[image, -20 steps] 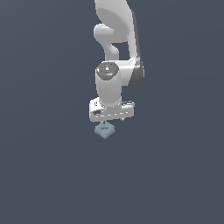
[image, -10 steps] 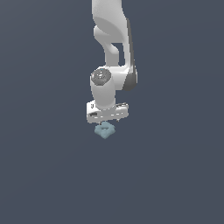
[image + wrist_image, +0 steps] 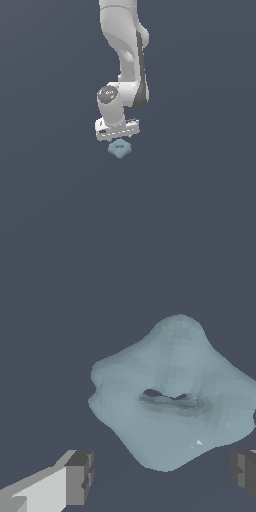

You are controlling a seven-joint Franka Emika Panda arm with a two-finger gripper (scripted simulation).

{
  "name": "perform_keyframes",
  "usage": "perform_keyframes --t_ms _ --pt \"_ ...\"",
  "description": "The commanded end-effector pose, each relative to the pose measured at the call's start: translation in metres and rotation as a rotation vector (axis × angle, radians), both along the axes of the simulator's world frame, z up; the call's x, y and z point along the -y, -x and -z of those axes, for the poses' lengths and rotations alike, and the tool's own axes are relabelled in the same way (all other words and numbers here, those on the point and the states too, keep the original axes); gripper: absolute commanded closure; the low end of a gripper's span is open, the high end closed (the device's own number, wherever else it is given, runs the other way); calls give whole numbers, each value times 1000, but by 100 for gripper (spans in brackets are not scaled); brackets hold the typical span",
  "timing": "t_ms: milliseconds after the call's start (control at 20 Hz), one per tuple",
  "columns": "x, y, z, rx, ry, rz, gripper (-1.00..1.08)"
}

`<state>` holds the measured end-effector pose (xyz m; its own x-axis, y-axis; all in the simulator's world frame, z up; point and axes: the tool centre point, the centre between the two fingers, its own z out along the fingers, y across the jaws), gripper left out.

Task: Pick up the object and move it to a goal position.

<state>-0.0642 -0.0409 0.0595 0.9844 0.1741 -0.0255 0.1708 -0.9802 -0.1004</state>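
One object [image 3: 120,149], pale blue-grey, lumpy, central dent, directly beneath one pincer [image 3: 117,136], at its 6 o'clock. Pincer released, fingers [image 3: 75,483] spread wide, not touching. Surroundings: plain dark slate-grey surface, featureless.

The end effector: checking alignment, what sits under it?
Under the end effector sits the pale blue-grey object, dent facing up, ahead of the open fingers. The object's underside and the floor beneath it are covered.

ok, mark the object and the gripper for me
object [image 3: 170,401], wrist view, on the dent at its middle
gripper [image 3: 160,476], wrist view, midway between the two open fingertips
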Motion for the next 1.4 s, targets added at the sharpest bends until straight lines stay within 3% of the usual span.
perform_keyframes --t_ms 0,1350 --pt "3 5 6 1 -5 -5 -100" --pt "9 14 18 13 -6 -47 -100"
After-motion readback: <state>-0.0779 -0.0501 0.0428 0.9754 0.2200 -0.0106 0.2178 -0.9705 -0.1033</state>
